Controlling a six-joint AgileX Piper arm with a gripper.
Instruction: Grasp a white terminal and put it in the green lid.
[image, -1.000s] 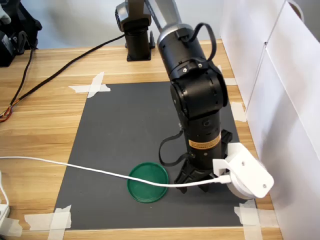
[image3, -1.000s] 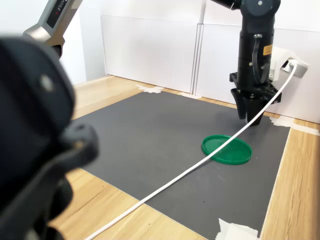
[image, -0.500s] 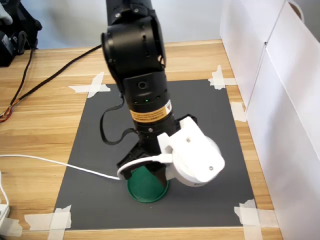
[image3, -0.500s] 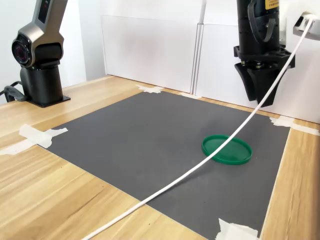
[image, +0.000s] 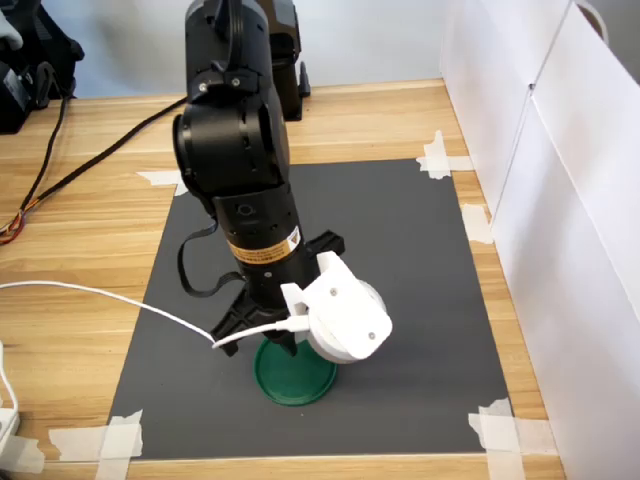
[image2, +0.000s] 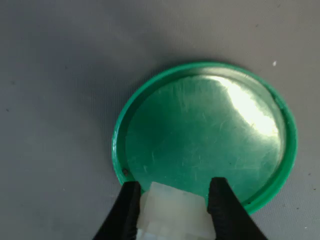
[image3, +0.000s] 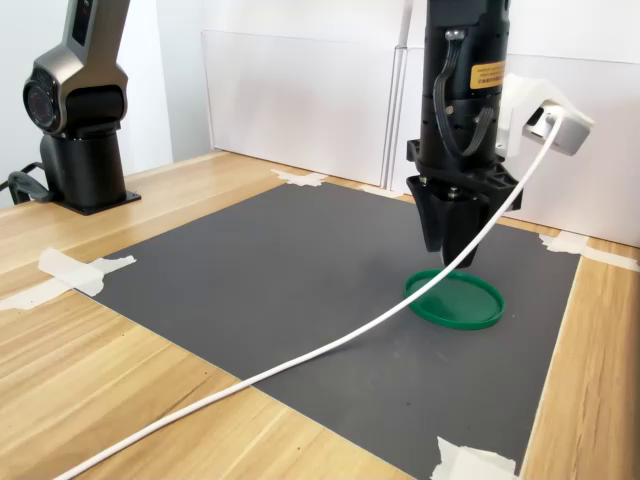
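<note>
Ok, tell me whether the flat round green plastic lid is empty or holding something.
Empty. The wrist view shows the green lid bare inside; the white terminal sits between the gripper fingers.

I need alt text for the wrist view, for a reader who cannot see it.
Two black gripper fingers hold a small white terminal over the edge of a round green lid. The lid lies empty on a dark grey mat.

A wooden table (image: 90, 230) carries a dark mat (image: 400, 250) taped at its corners. White panels (image3: 300, 100) line two table edges; light is even.
</note>
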